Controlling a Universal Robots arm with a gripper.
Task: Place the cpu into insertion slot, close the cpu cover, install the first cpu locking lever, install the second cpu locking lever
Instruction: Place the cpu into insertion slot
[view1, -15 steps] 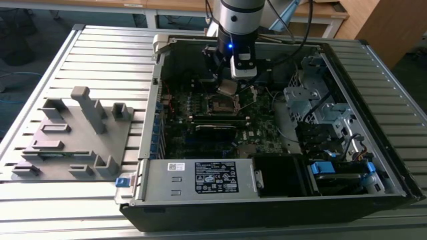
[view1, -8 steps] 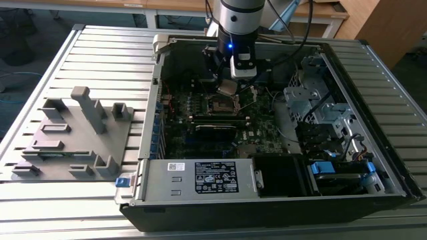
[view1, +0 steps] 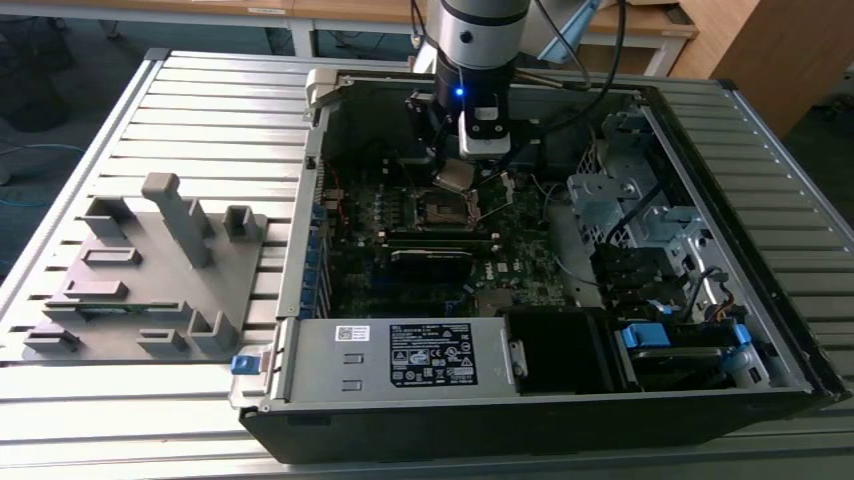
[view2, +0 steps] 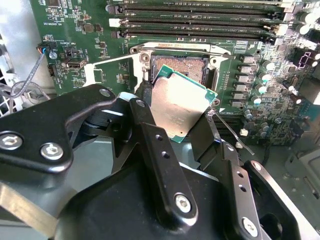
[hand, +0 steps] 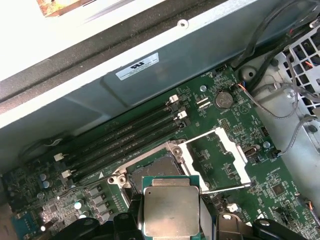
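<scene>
One small flat grey-silver square cpu (view1: 454, 178) | upper centre of exterior view, tilted just over dark silver-rimmed square insertion slot (view1: 443, 207) | black two-finger gripper (view2: 177, 117) clamped on its opposite edges | likely light, stiff, fragile underneath (edges only) | thin silvery cpu cover (hand: 232, 147) open

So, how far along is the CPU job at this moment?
Done: the cpu cover stands open and the insertion slot is bare. In hand: the gripper holds the cpu, tilted, over the slot. Left: the cpu is not yet seated, the cover is not closed, and the locking levers are not yet latched.
</scene>
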